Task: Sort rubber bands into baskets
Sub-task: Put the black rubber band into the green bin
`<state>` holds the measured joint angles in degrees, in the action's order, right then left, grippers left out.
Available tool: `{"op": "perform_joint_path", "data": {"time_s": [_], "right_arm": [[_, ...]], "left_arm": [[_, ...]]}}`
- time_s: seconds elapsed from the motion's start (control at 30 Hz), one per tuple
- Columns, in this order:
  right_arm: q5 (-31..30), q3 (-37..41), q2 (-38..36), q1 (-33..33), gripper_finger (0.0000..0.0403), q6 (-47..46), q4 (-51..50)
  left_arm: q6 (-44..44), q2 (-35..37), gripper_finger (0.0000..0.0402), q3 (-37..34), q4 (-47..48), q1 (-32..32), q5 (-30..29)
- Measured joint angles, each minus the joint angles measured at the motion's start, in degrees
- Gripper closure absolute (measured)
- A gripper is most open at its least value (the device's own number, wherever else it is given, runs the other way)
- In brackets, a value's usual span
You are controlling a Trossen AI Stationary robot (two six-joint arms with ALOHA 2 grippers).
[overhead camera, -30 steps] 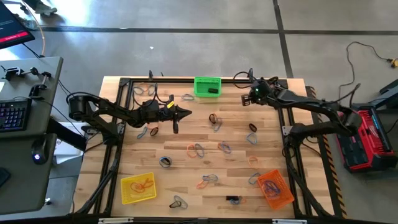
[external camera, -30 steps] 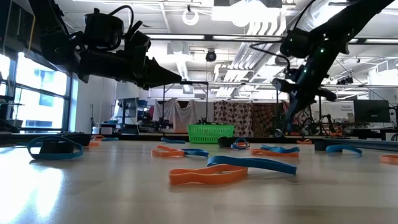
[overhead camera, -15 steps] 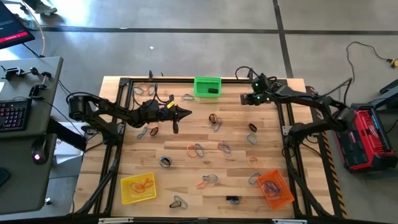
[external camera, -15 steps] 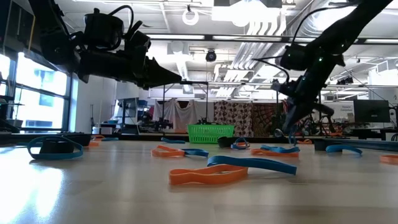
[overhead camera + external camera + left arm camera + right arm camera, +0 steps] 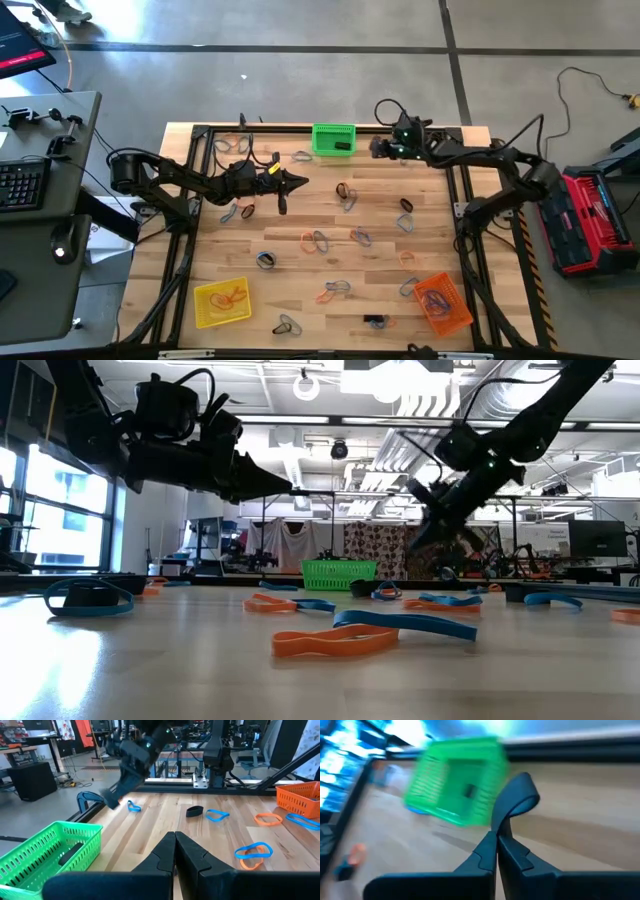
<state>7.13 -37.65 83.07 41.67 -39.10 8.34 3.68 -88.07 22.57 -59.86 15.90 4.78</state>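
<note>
Even, bright overhead lighting; ceiling lights [image 5: 420,405] glare in the low view (nearest tabletop [image 5: 200,680] soft). Right wrist view heavily motion-blurred, smearing the green basket [image 5: 457,780]; shadows faint.

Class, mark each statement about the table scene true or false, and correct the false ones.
1. The right gripper holds a black band. True.
2. The green basket is empty. False: a black band lies in it.
3. The left gripper is shut and holds nothing. True.
4. The orange basket stands beside the green one. False: it is at the opposite edge, near the right corner.
5. The yellow basket holds orange bands. True.
</note>
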Motion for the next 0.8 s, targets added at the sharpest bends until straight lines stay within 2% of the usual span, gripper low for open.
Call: {"op": "perform_joint_path", "data": {"time_s": [0.13,0.27,0.47,0.6,0.8], "right_arm": [[-1.7,0.0,0.0,-3.9,0.0403,1.6,6.6],[-7.9,0.0,0.2,-8.5,0.0403,4.5,10.8],[-10.8,-4.9,2.8,-12.7,0.0403,7.1,11.6],[-12.0,-13.7,7.2,-14.7,0.0403,11.3,5.6],[-12.7,-31.8,17.5,-14.7,0.0403,14.7,-14.7]], "left_arm": [[-0.1,0.0,0.0401,0.0,0.0,0.0,0.0],[-0.2,0.0,0.0401,0.0,0.0,0.0,0.0],[0.8,0.0,0.0401,0.0,0.0,0.1,0.4],[0.0,0.0,0.0401,0.0,-0.4,1.5,3.9],[-1.5,0.0,0.0401,0.0,-0.4,3.3,6.4]]}}
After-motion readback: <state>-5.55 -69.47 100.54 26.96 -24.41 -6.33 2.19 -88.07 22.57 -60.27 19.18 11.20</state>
